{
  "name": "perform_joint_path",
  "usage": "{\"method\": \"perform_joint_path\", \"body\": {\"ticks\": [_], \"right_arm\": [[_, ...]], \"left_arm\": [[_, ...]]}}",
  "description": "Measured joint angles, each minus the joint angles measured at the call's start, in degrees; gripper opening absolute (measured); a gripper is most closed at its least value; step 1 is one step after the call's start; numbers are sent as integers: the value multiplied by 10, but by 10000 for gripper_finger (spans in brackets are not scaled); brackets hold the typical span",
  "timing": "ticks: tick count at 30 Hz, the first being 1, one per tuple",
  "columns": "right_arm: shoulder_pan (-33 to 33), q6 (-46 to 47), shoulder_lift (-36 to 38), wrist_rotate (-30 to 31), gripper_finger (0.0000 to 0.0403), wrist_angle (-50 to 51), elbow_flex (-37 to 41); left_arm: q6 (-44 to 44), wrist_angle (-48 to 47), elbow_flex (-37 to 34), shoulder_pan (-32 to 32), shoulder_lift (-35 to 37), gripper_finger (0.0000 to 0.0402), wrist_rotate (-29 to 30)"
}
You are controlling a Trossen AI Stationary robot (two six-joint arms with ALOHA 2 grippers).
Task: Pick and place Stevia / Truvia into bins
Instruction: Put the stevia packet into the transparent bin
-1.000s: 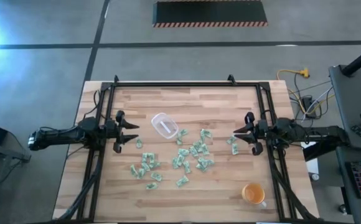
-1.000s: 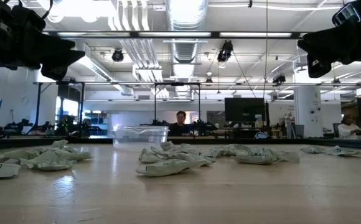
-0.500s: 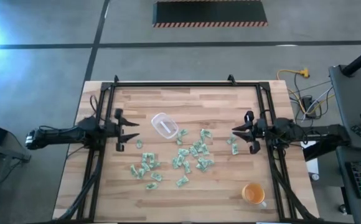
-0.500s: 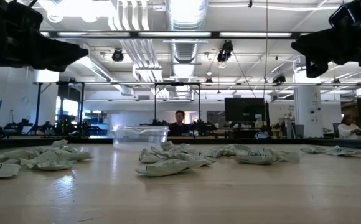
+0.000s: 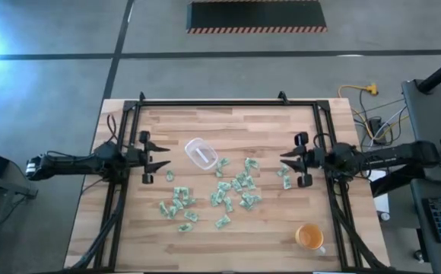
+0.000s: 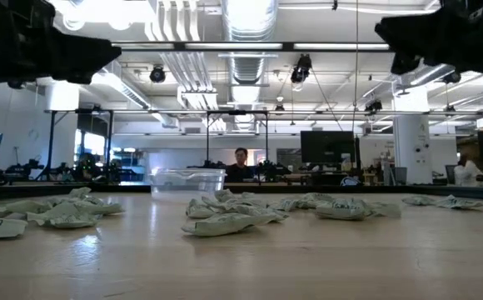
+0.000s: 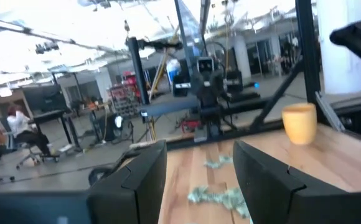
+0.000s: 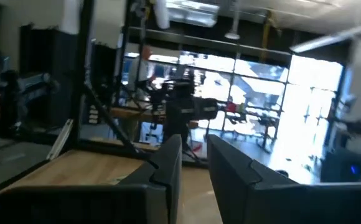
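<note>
Many pale green and white Stevia packets (image 5: pixel 236 186) lie flat and scattered over the table's middle; in the low view the packets (image 6: pixel 229 221) form low crumpled heaps. The clear tub (image 5: pixel 200 153) stands on its base beyond them, toward the far left, also seen as the tub (image 6: pixel 187 180). My left gripper (image 5: pixel 160 158) hovers open to the left of the tub, well above the table (image 6: pixel 100 57). My right gripper (image 5: pixel 287 160) hovers open by the rightmost packets, also high up (image 6: pixel 395 46). Neither gripper holds anything.
An orange cup (image 5: pixel 309 237) with a handle stands near the table's near right corner and shows in the left wrist view (image 7: pixel 300 123). A black frame (image 5: pixel 228 102) runs round the table's far edge and both sides. People sit in the room behind (image 6: pixel 241 162).
Both grippers have risen in the low view. My right gripper has also shifted a little toward the table's left, closer to the rightmost packets. The packets and the tub have stayed where they were.
</note>
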State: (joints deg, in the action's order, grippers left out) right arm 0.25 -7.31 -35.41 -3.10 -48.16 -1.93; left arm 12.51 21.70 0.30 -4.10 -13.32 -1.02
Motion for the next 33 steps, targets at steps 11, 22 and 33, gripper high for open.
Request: {"method": "perform_joint_path", "body": {"ticks": [11,22,33], "right_arm": [[0,-11,-133,-96,68,166,-186],[0,101,-325,-84,68,421,-301],[0,158,-417,56,68,767,-493]], "left_arm": [[13,80,3,0,-18,170,0],[-119,135,8,0,-30,170,-103],[1,129,48,0,-78,170,-86]]}}
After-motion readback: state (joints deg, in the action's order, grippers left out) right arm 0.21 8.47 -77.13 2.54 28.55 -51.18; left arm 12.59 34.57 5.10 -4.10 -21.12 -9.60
